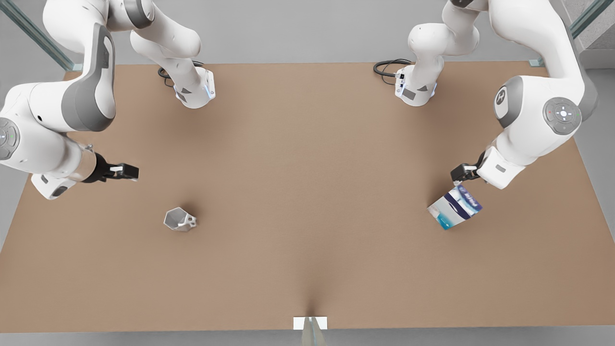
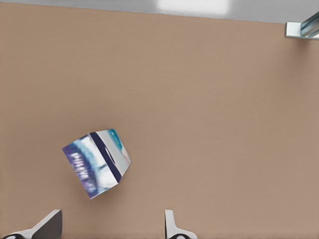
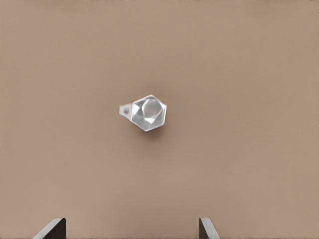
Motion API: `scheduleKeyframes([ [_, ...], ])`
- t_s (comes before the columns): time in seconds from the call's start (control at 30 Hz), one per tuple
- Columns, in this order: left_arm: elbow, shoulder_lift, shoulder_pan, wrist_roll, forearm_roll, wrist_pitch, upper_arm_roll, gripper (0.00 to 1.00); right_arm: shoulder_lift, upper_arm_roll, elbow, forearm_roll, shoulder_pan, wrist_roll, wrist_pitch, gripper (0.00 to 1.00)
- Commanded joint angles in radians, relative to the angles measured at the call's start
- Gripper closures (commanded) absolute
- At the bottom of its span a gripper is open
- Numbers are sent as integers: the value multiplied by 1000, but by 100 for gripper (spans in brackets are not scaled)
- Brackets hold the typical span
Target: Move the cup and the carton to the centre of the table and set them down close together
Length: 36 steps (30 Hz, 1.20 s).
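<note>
1. Left end effector [image 2: 112, 226]: fingers apart, hovering just beside the carton [image 1: 454, 207], on the front view's right.
2. Right end effector [image 3: 132, 229]: fingers apart, above the cup [image 3: 146, 112], on the front view's left.
3. Carton: likely light, stiff; grip across flat faces.
4. Cup: likely rigid, slippery; grip across opposite facets, clear of the handle.
5. Table [image 1: 307, 192]: both items well apart.

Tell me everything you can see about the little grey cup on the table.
The small light-grey cup with a faceted, hexagon-like rim looks like glossy moulded material, with a small pierced handle tab on one side. It stands upright and empty on the plain tan-brown table, toward the front view's left, far from the centre. Nothing touches it; the right tool hangs above, fingers open.
</note>
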State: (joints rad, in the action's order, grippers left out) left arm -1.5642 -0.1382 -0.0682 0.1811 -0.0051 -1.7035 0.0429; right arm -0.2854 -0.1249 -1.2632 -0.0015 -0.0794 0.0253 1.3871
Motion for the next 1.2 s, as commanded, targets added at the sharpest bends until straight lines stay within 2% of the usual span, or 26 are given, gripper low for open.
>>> scheduleKeyframes([
  [0.0, -2, 2, 1, 0, 7, -2, 0, 0, 0, 1, -1, 0, 0, -2, 1, 1],
  [0.13, -25, -1, 1, 1, 7, -7, -12, 0, 6, -4, -81, 2, -8, -44, 52, 1],
  [0.27, -56, -3, 1, 1, 10, -7, -15, 0, 25, -15, -229, 2, -5, -76, 185, 3],
  [0.4, -57, -8, 1, 1, 10, -5, -15, 0, 37, -42, -409, 2, 1, -81, 405, 4],
  [0.47, -57, -11, 1, 1, 10, -5, -15, 0, 5, -81, -413, 0, -5, -97, 455, 4],
  [0.6, -57, -12, 1, 1, 11, -5, -15, 0, -57, -79, -418, 0, 1, -401, 561, 3],
  [0.7, -57, -12, 1, 1, 10, -4, -15, 0, -44, -84, -531, 112, -14, -731, 668, 3],
  [0.77, -57, -14, 1, 1, 11, -4, -15, 0, -3, -145, -643, 127, -51, -829, 750, 1],
  [0.83, -57, -20, 1, 1, 11, -5, -15, 0, -1, -151, -694, 126, -51, -860, 806, 1],
  [0.97, -57, -20, 1, 1, 10, -5, -15, 0, 0, -148, -711, -8, -48, -854, 854, 1],
  [1.17, -57, -24, 1, 1, 10, -5, -15, 0, -41, -145, -710, -43, -39, -844, 872, 1],
])
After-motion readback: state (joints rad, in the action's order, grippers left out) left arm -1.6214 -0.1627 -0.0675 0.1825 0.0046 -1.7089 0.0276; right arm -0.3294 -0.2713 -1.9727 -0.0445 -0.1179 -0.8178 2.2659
